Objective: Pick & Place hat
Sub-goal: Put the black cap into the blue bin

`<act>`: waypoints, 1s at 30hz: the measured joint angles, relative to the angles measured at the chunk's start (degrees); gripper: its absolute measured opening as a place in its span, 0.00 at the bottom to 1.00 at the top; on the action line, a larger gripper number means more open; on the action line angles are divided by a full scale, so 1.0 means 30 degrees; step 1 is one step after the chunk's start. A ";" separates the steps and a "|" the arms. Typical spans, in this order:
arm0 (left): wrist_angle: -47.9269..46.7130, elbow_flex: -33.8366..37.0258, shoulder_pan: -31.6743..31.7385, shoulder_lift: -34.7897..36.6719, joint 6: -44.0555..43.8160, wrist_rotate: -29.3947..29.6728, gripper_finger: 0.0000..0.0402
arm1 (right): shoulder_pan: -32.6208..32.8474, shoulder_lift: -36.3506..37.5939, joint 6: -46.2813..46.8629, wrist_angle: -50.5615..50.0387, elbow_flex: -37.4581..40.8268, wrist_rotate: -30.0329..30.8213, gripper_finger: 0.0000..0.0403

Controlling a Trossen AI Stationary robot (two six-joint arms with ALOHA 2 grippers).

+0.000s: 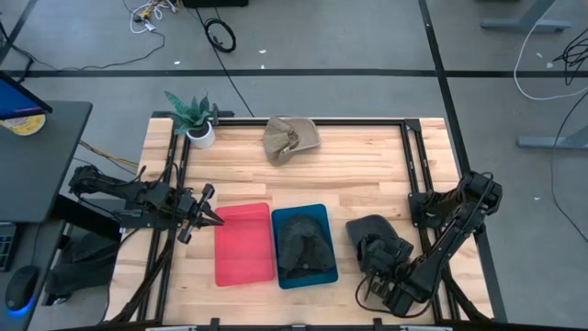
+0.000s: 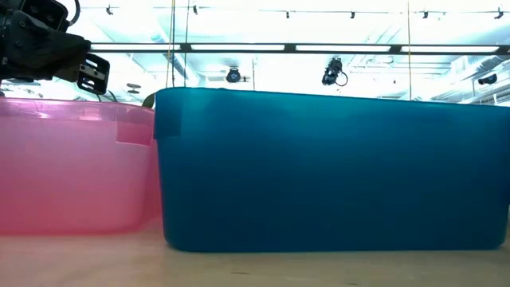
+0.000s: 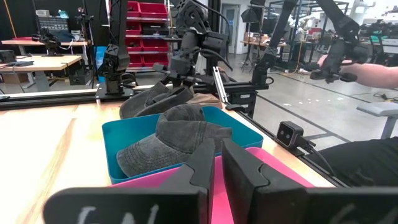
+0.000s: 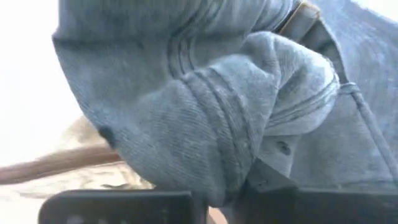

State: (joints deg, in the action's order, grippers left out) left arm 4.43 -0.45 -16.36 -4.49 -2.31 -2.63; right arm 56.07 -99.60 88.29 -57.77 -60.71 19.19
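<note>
A dark grey hat (image 1: 366, 228) sits at the table's right near side, right of the blue bin (image 1: 322, 213). My right gripper (image 1: 381, 250) is over it and shut on its cloth, which fills the right wrist view (image 4: 205, 112). A second grey cap (image 1: 304, 243) rests inside the blue bin, also seen in the left wrist view (image 3: 177, 137). A tan hat (image 1: 290, 138) lies on the table near the far edge. My left gripper (image 1: 211, 217) is shut, holds nothing and hovers at the pink bin's (image 1: 241, 267) left edge. My right gripper pinches a bunched fold of the dark hat's cloth (image 4: 214, 177) between its two fingers, close to the back strap and its brass buckle (image 4: 303, 11). It comes from above, slanting. In the left wrist view the hat (image 3: 152, 99) hangs below the fingers; the blue bin's wall hides its lower edge.
The pink bin (image 2: 72, 167) and blue bin (image 2: 335, 167) stand side by side at the near middle. A potted plant (image 1: 194, 118) is at the far left corner. Bare wood lies between the bins and the tan hat. A person's arm (image 3: 379, 73) shows beyond the table.
</note>
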 joint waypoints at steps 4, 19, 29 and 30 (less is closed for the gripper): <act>0.0000 -0.0003 0.0000 0.0000 -0.0004 0.0000 0.09 | 0.0002 0.0892 0.0220 -0.0072 -0.0403 0.1504 0.06; 0.0000 -0.0003 0.0000 0.0000 0.0000 0.0000 0.09 | -0.0195 0.2932 -0.4795 0.0643 -0.4523 1.0088 0.04; 0.0000 -0.0004 0.0000 0.0000 0.0000 0.0000 0.09 | -0.2274 0.2932 -1.1932 0.2656 -0.7477 0.5352 0.04; 0.0000 0.0000 0.0000 0.0000 0.0001 0.0000 0.09 | -0.2555 0.2932 -1.2597 0.2715 -0.7790 0.4972 0.04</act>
State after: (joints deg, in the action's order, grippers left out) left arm 4.43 -0.45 -16.36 -4.49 -2.30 -2.63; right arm 48.40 -90.80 50.50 -49.63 -84.08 34.10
